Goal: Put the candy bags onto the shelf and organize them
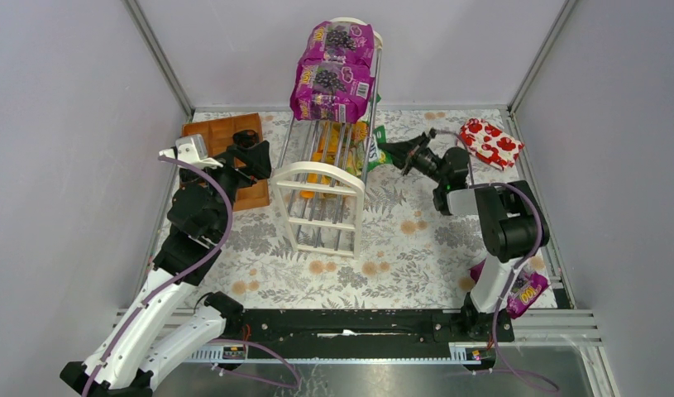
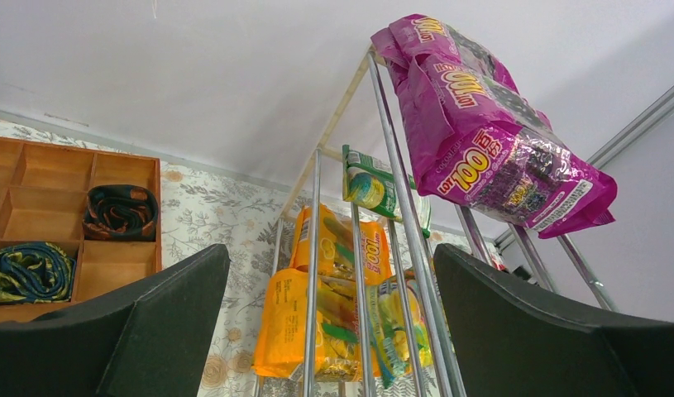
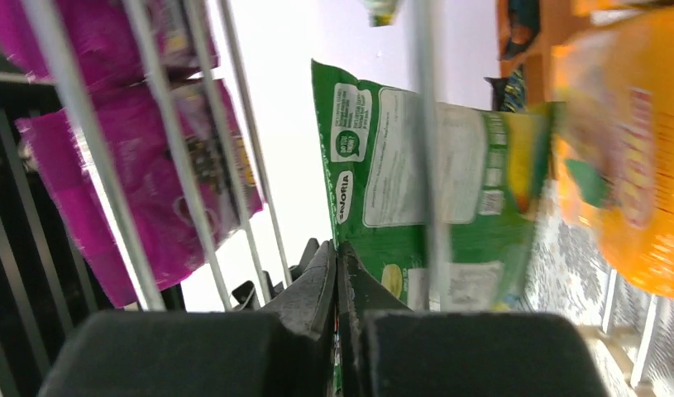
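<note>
**rodwatcher:** ok, which step are we looking at here?

**yam_fan:** Mid-placement, I'd say. The right gripper point(image 3: 337, 258) is pinched on the upper edge of a green bag point(image 3: 416, 174), jaws basically closed with only the film between them. The bag is poking in among the rods on the right side of the shelf point(image 1: 317, 178), which stands mid-table toward the far edge. Can't tell if the rods carry it yet.

**rodwatcher:** and the other bags?

**yam_fan:** Purple bags point(image 1: 333, 74) are up on the top tier, with orange bags point(image 2: 317, 318) on a tier below. One loose purple bag point(image 1: 528, 291) lies at the near right corner, so it's well along but not done imo.

**rodwatcher:** next move?

**yam_fan:** Probably ease the green one further in until the rods take its weight, then let go. Glossy packet, thin rods, so it could slip through. The left gripper point(image 1: 252, 155) is spread wide and holds nothing. It hovers beside the wooden tray point(image 1: 222, 132) near the far left corner, facing the shelf.
</note>
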Available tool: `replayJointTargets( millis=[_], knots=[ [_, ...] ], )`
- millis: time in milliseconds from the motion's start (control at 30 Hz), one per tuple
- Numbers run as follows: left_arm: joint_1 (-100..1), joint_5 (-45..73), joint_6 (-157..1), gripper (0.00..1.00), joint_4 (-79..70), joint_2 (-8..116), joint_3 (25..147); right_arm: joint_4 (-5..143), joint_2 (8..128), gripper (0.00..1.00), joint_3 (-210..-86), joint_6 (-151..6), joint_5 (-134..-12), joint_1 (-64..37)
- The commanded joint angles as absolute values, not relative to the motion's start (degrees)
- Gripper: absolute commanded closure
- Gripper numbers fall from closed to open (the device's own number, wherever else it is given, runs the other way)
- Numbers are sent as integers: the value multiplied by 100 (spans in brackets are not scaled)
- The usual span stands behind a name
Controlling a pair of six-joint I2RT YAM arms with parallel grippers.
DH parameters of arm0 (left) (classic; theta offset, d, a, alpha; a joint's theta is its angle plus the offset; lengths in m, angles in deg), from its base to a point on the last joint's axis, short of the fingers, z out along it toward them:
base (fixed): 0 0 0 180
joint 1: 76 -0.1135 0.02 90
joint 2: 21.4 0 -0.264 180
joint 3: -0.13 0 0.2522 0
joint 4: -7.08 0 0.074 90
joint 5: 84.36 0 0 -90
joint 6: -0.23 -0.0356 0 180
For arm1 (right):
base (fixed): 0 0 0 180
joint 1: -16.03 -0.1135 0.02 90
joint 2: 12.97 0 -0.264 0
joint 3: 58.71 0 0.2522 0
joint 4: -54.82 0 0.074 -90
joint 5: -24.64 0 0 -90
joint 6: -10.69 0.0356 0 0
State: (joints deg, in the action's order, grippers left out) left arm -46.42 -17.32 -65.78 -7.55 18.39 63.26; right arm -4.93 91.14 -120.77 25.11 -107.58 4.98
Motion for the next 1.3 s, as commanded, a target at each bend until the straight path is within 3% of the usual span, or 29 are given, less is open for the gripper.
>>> replayJointTargets(
  millis=[0, 200, 500, 767, 1067, 1167, 1267],
  knots=[
    [-4631, -1754, -6622, 1, -660, 1776, 6329, -1862, 9360, 100, -11649, 2828, -10743, 619],
    [-4630, -1713, -6613, 1, -660, 1816, 6334, -1041, 8800, 100, -11369, 1806, -11151, 946],
    [-4630, -1665, -6604, 1, -660, 1912, 6346, 3508, 6859, 100, -12988, -1396, -11258, 991],
    [-4630, -1661, -6595, 1, -660, 1884, 6355, 5690, 6015, 100, -13023, -2805, -10515, 1337],
    [-4630, -1649, -6582, 1, -660, 1828, 6349, 6586, 6071, 100, -12773, -3683, -9809, 1488],
    [-4630, -1606, -6569, 1, -660, 1853, 6351, 6104, 6671, 100, -12570, -3296, -10355, 1378],
    [-4630, -1630, -6578, 1, -660, 1879, 6346, 4472, 6942, 100, -11986, -2207, -11013, 1324]
  ],
)
